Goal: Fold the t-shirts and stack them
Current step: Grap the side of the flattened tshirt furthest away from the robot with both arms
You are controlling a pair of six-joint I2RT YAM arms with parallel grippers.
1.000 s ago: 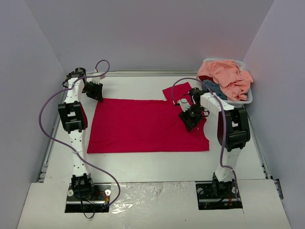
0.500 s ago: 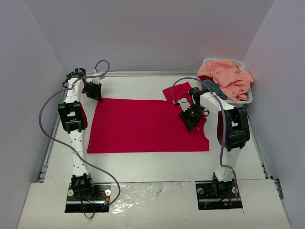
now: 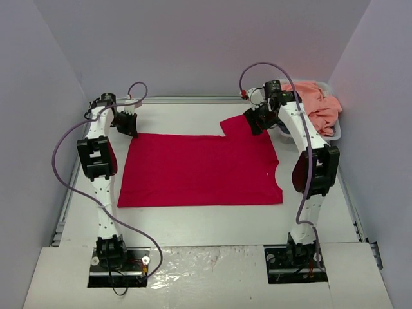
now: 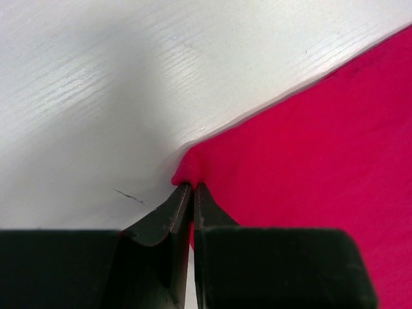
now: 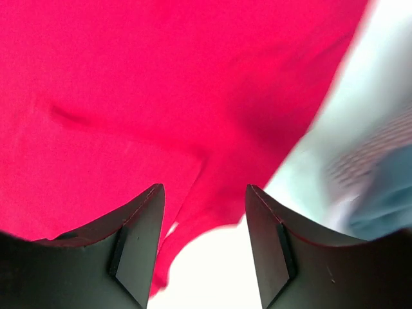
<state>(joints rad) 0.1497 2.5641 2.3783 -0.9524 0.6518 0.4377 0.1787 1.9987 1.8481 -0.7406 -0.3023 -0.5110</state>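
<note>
- The red t-shirt [image 3: 199, 170] lay spread flat across the middle of the top view, with one sleeve [image 3: 235, 125] sticking out at its upper right.
- Its upper-left corner was puckered into a small ridge where your left claw [image 4: 192, 190] had it. The jaws were pinched tight on that corner of cloth, low against the table [image 3: 193, 219].
- Your right claw [image 5: 205, 188] hung over the sleeve end at the upper right. Its jaws stood moderately apart with nothing between them, and red cloth showed beneath.
- A peach t-shirt [image 3: 315, 103] was heaped in the white basket [image 3: 335, 134] at the upper right of the frame. Something bluish showed at the right edge of the right wrist view, too blurred to name.
- I judged that you were at the start of the first fold, with one corner gripped and the other not yet taken.
- Next you needed to lower the right claw onto the upper-right edge or sleeve and close on a single layer. Then both claws could lift together and carry that edge toward the bottom of the frame, keeping the cloth taut so it would not bunch.
</note>
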